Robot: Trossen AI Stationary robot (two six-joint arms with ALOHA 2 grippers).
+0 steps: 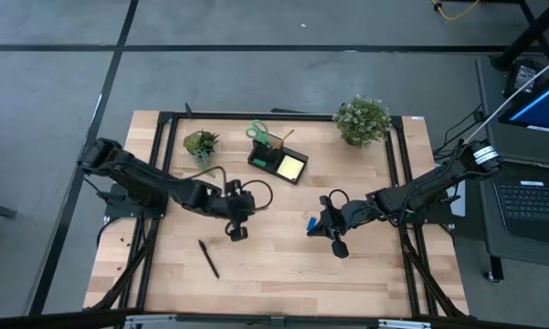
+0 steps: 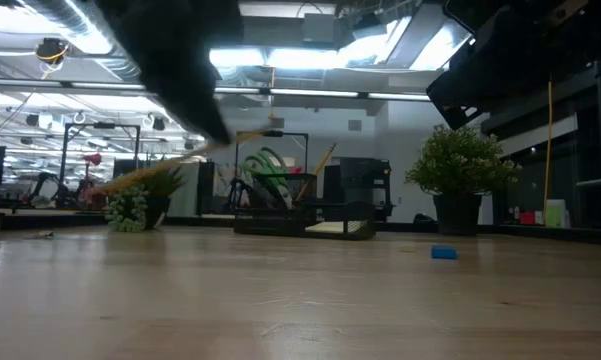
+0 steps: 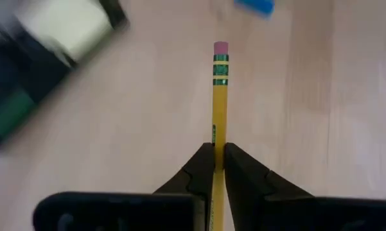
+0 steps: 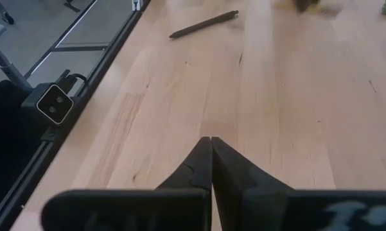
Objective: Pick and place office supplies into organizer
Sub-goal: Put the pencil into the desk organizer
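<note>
Two pincers over table middle; left gripper (image 3: 219, 168) clamped tight on yellow pencil (image 3: 219, 96), eraser end pointing away from me, grip high on shaft so length stays free to drop into cup. Organizer (image 1: 279, 162) sits far centre between two plants (image 1: 363, 120), scissors (image 1: 260, 134) and sticky pad (image 1: 291, 167) already inside. Right gripper (image 4: 211, 154) pressed closed, empty, waiting beside small blue piece (image 1: 311, 223). Black pen (image 1: 208, 259) lies loose near left

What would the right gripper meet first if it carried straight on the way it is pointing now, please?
Probably nothing close: ahead of the shut right gripper lies bare table, and the black pen sits farther on, slightly off its line, though depth is uncertain.
</note>
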